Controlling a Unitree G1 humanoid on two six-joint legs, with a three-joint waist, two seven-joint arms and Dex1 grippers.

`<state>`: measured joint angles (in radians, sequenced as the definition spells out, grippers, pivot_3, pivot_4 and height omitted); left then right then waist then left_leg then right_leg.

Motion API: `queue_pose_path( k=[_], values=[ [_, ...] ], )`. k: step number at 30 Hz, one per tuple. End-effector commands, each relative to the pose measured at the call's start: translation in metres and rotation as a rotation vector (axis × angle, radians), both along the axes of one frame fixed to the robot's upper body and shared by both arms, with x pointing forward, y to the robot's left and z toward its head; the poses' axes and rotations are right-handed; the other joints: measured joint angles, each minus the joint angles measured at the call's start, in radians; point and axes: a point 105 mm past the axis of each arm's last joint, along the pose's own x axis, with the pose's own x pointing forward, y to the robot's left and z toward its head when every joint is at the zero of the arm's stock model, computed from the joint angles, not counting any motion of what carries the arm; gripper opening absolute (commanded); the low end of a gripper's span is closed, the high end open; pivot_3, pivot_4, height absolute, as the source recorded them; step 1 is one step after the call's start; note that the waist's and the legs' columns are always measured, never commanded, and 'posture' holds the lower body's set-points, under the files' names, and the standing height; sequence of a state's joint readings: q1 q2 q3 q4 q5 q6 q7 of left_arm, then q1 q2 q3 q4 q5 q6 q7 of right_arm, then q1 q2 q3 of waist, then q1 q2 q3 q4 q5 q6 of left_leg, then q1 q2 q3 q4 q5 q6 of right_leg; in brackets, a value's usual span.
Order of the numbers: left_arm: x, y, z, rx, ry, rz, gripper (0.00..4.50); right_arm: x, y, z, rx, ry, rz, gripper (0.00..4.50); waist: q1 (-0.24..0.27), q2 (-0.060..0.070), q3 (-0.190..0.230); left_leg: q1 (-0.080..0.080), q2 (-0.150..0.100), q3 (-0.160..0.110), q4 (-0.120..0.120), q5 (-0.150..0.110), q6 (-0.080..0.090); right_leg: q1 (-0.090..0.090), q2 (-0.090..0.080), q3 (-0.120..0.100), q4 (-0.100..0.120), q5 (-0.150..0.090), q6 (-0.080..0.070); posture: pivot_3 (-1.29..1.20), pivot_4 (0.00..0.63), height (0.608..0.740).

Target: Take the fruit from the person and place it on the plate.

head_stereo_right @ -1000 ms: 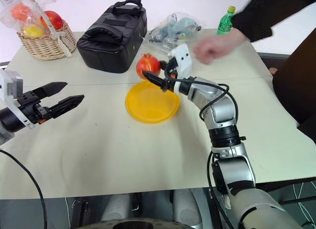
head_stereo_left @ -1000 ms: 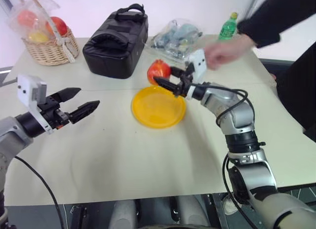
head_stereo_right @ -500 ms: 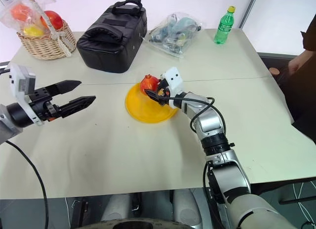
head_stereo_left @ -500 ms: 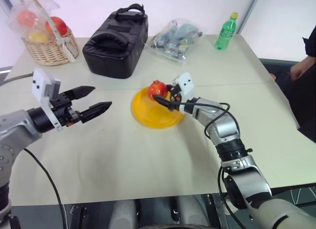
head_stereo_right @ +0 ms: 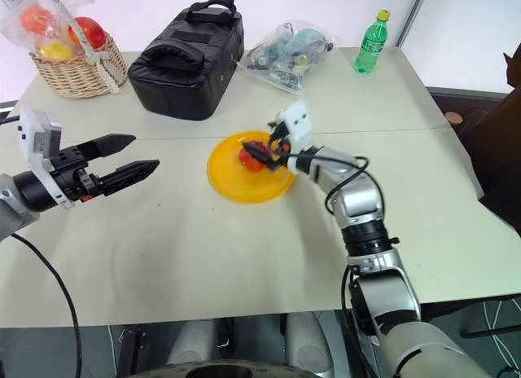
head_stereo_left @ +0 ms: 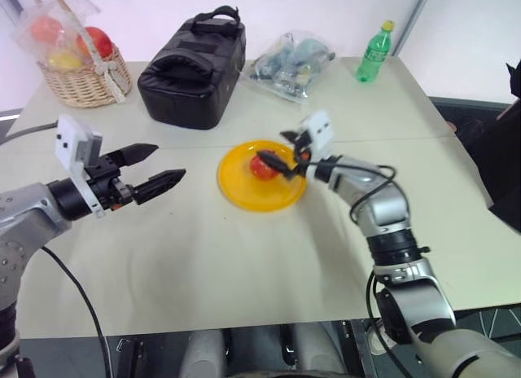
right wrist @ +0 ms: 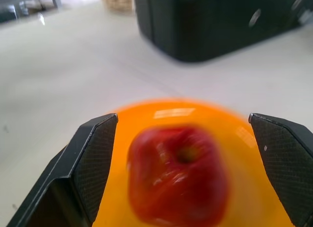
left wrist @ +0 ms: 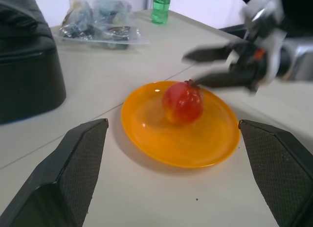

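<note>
Far left corner of the pale worktop (head_stereo_left: 203, 256): woven wicker basket (head_stereo_left: 81, 83) holding plastic-wrapped red and yellow fruits. It sits well beyond the left tool.

Left tool (head_stereo_left: 155, 168): two black fingers spread apart, nothing between them, held level above the worktop and pointing toward the plate. Its wrist view looks straight between the fingers (left wrist: 80, 161) at plate and fruit, both well ahead of it.

Black zipped fabric case with a carry handle (head_stereo_left: 192, 64): beyond the left tool, to the right of the basket, standing on the worktop.

Round flat bright yellow plate (head_stereo_left: 244, 191): mid-worktop, between the two tools, nearer the right one.

Glossy red-orange round fruit (head_stereo_left: 261, 167): resting on the plate, near its middle, stem dimple showing in the right wrist view (right wrist: 178, 185). It sits free on the plate surface.

Right tool (head_stereo_left: 277, 152): fingers spread wide on either side of the fruit, tips over the plate; in the wrist view both black pads (right wrist: 95, 161) stand clear of the fruit's sides. Tool points level, toward the left.

Clear plastic bag of small grey-blue items (head_stereo_left: 289, 62): beyond the right tool, near the far edge.

Green plastic bottle with yellow cap (head_stereo_left: 372, 54): upright, further right of the bag, well behind the right tool.

Extreme right edge: a person's dark sleeve (head_stereo_left: 514, 72), well apart from the right tool.
</note>
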<state>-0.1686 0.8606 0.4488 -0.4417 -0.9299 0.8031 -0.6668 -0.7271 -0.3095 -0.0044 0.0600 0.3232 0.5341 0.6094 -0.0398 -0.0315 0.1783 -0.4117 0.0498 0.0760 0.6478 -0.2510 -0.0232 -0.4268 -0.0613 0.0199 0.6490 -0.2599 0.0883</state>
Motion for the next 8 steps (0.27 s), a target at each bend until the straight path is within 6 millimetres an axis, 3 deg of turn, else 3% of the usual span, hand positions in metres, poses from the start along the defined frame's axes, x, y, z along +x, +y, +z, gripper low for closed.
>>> queue_pose_path(
  k=[1,5,8],
  values=[
    [0.004,0.009,0.002,0.001,-0.048,0.064,4.50,-0.008,-0.026,0.035,0.033,-0.089,-0.051,4.38,0.000,0.000,0.000,0.000,0.000,0.000,0.000,0.000,0.000,0.000,0.000,0.000,0.000,0.000,0.000,0.00,0.150,0.740],
    [0.018,0.020,-0.012,-0.002,-0.077,0.185,4.50,-0.006,-0.067,0.011,-0.033,-0.061,-0.192,4.38,0.004,-0.001,-0.001,0.000,0.000,0.000,0.000,0.000,0.000,0.001,0.000,0.000,-0.001,0.000,0.000,0.00,0.150,0.740],
    [0.025,0.024,-0.019,0.013,-0.105,0.247,4.50,-0.006,-0.083,-0.006,-0.057,-0.048,-0.253,4.38,0.004,-0.001,-0.001,0.000,-0.001,0.000,0.000,0.000,0.000,0.000,0.000,0.000,-0.001,0.000,0.000,0.00,0.150,0.740]
  ],
)
